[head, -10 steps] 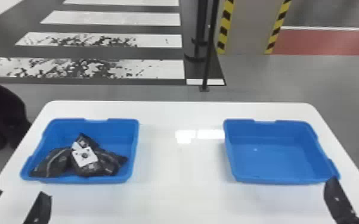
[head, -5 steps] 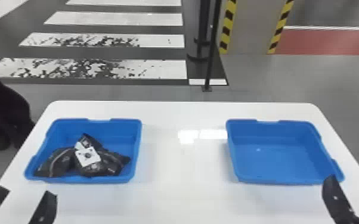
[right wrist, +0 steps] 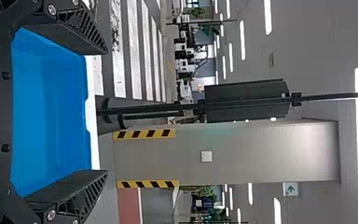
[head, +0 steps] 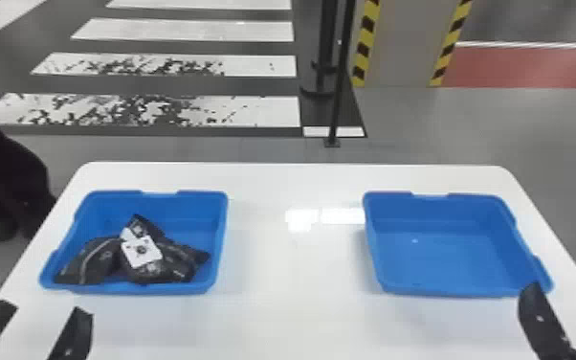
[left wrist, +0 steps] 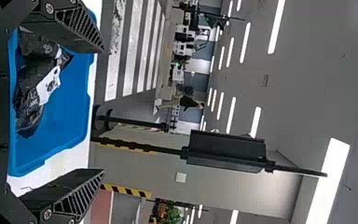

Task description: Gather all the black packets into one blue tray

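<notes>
In the left tray (head: 201, 215), the packets (head: 150, 272) lie in a heap. The left gripper (left wrist: 103, 111) and right gripper (right wrist: 106, 112) are wide open, holding nothing; best back off slowly and bump nothing

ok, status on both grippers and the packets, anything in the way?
Left gripper: fingers open, holding nothing. Right gripper: same, by right tray. Black packets bunched in left tray; its rim might snag.
</notes>
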You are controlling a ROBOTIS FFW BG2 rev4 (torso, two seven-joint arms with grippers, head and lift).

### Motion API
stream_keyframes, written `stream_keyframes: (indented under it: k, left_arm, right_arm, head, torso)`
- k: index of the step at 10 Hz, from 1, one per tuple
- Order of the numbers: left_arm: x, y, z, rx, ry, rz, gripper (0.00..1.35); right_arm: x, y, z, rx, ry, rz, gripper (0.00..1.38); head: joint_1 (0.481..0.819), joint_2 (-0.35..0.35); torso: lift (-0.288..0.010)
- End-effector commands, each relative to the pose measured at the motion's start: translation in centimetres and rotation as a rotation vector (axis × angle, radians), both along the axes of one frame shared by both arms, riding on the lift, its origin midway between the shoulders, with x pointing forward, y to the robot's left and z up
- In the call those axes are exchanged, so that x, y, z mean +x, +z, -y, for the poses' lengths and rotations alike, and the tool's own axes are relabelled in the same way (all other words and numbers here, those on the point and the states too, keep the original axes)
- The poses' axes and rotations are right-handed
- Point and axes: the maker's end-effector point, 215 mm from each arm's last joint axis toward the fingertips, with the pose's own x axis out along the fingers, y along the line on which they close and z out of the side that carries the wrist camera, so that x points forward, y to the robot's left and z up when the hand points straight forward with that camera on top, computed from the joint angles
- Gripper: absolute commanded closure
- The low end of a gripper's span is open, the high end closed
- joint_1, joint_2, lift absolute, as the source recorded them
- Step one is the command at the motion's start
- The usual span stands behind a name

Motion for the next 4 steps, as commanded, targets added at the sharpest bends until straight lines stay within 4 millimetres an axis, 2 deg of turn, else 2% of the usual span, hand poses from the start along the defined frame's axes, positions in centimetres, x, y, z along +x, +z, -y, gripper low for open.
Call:
stream_keyframes:
  k: [1,4]
  left_arm:
    - [-0.02,0.00,-0.05,-0.004,0.003,0.001,0.11]
    - [-0.10,-0.06,-0.07,-0.006,0.004,-0.001,0.11]
  right_arm:
    - [-0.02,0.01,0.04,0.001,-0.001,0.000,0.11]
    - [-0.07,0.06,0.02,0.001,-0.001,0.000,0.11]
  head:
    - [0.695,-0.014]
    - [0.695,-0.014]
  torso:
    - [-0.110]
    - [-0.110]
